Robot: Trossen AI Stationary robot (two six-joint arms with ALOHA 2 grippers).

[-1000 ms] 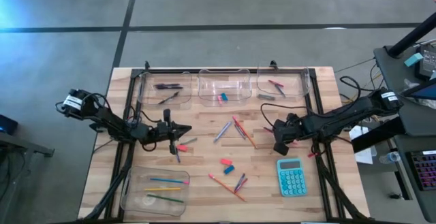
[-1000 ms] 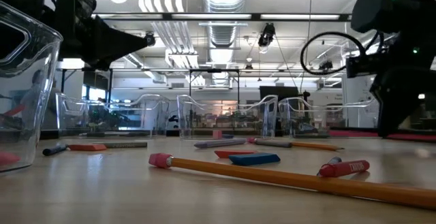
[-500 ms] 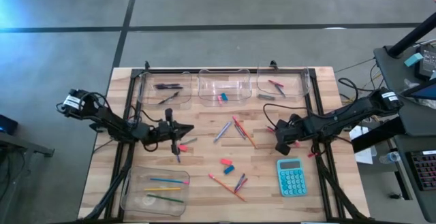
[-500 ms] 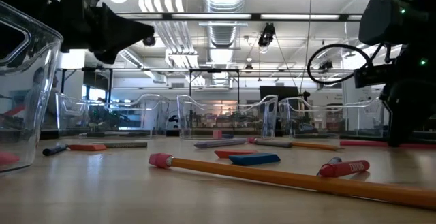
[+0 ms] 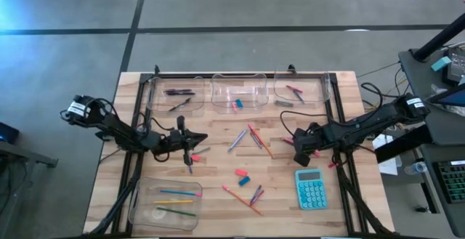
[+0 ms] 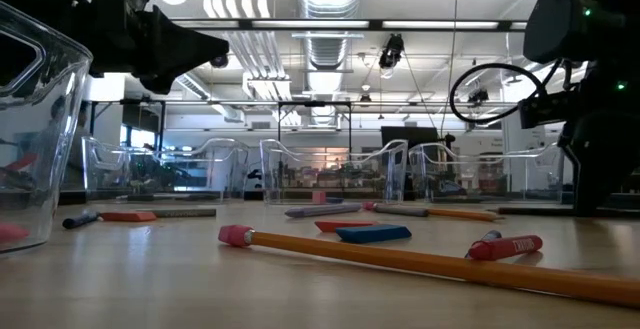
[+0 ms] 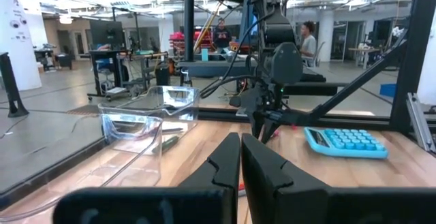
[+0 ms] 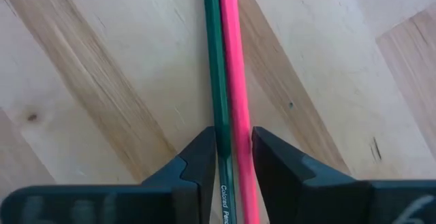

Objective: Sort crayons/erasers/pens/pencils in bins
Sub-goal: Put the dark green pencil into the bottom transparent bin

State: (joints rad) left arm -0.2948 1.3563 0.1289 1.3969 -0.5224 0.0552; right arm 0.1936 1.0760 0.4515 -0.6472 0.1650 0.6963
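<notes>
The wooden table [image 5: 218, 159] is laid out as a sorting station: three clear bins [image 5: 237, 92] are set in a row along the far edge and a fourth [image 5: 166, 203] near the front left, so each kind of stick gets its own tray. Dark pens [image 5: 179, 92] are already gathered in the far-left bin, and bright pencils [image 5: 178, 193] in the front one.

Loose sticks and erasers [image 5: 242, 173] are scattered across the middle, beside a teal calculator [image 5: 311, 188].

The left gripper [image 5: 187, 147] is held above the table left of centre, its fingers pressed fully together; whether anything is pinched between them cannot be told.

The right gripper [image 8: 235, 157] is lowered to the wood right of centre, its fingers parted only narrowly and set astride two pencils, a green one [image 8: 216, 60] and a pink one [image 8: 233, 60]. These are long, thin and lie side by side, touching, which probably explains the close straddle. A firm pinch cannot be confirmed.
</notes>
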